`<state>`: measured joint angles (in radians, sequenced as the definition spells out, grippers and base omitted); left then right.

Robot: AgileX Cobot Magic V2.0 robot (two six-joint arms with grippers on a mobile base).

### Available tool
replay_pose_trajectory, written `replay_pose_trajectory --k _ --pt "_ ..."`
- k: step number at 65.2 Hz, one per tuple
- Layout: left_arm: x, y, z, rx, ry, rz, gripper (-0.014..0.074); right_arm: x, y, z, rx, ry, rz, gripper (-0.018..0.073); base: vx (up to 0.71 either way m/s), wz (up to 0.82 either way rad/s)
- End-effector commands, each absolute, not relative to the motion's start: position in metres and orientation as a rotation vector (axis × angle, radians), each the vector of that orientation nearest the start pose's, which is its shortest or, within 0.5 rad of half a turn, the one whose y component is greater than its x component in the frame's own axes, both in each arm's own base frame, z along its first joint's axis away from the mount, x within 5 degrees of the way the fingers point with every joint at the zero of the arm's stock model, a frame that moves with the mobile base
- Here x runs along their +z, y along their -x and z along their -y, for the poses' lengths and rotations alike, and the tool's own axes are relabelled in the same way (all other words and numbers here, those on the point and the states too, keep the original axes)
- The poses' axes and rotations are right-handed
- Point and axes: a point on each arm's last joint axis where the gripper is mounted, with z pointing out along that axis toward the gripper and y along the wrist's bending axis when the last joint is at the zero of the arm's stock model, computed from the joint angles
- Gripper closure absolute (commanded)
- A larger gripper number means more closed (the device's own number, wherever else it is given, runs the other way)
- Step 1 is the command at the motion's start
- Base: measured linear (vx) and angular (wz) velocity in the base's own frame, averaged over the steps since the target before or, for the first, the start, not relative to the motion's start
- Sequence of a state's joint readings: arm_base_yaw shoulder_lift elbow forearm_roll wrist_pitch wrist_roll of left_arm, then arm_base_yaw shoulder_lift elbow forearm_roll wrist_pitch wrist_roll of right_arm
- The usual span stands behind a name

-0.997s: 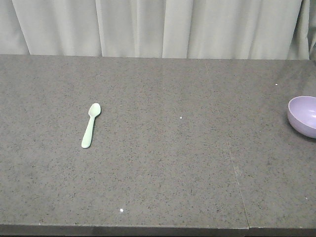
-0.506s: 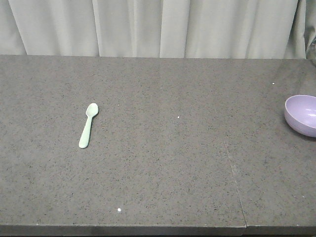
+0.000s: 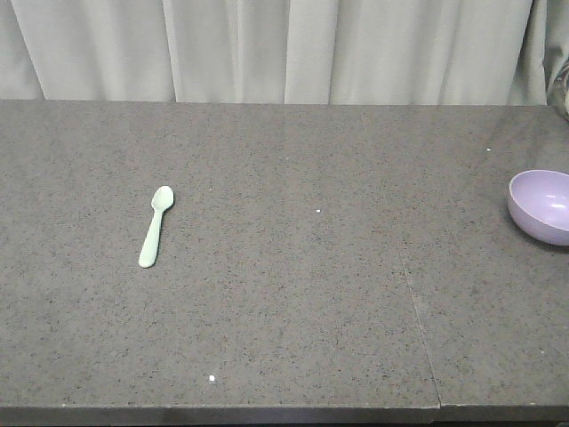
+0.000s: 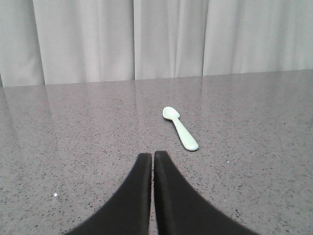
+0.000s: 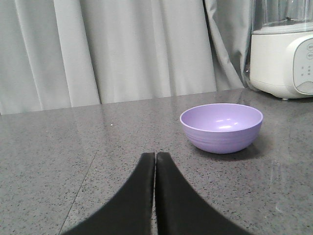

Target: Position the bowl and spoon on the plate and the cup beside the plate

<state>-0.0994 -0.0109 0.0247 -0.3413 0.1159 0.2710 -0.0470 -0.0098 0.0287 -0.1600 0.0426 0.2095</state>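
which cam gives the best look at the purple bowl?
Right wrist view: the bowl sits whole and close, rim and inside visible. The front view cuts it off at the right edge; the left wrist view does not show it.

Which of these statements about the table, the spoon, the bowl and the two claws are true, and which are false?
1. The spoon lies flat on the table, far apart from the bowl. True.
2. The spoon rests inside the bowl. False: the bowl is empty, and the spoon lies on the bare table.
3. The left claw is shut and holds nothing. True.
4. The right claw grips the rim of the bowl. False: the right claw is shut and empty, and it does not touch the bowl.
5. In the right wrist view, a white appliance stands behind the bowl, to its right. True.
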Motion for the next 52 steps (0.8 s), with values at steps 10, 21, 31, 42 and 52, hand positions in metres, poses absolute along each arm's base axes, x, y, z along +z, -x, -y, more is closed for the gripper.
replay_pose_trajectory --k 10,21,31,42,52 --pt "0.1943 -0.0559 0.0072 -0.158 -0.030 -1.547 0.0603 0.2027 -0.0562 0.0024 -0.007 -0.061 -1.473 0.0564 0.00 -0.03" --pt "0.1943 -0.0559 0.0072 -0.158 -0.030 -1.547 0.0603 0.2027 -0.0562 0.0024 -0.007 -0.061 -1.473 0.0564 0.00 0.00" --pt "0.1943 -0.0559 0.0072 -0.158 -0.030 -1.547 0.0603 0.2027 -0.0562 0.0024 -0.007 -0.061 -1.473 0.0564 0.00 0.00" --pt "0.1943 -0.0559 0.0072 -0.158 -0.030 -1.547 0.0603 0.2027 -0.0562 0.0024 -0.007 -0.061 -1.473 0.0564 0.00 0.00" --pt "0.1943 -0.0559 0.0072 -0.158 -0.030 -1.547 0.0603 0.2027 -0.0562 0.0024 -0.007 -0.061 -1.473 0.0564 0.00 0.00"
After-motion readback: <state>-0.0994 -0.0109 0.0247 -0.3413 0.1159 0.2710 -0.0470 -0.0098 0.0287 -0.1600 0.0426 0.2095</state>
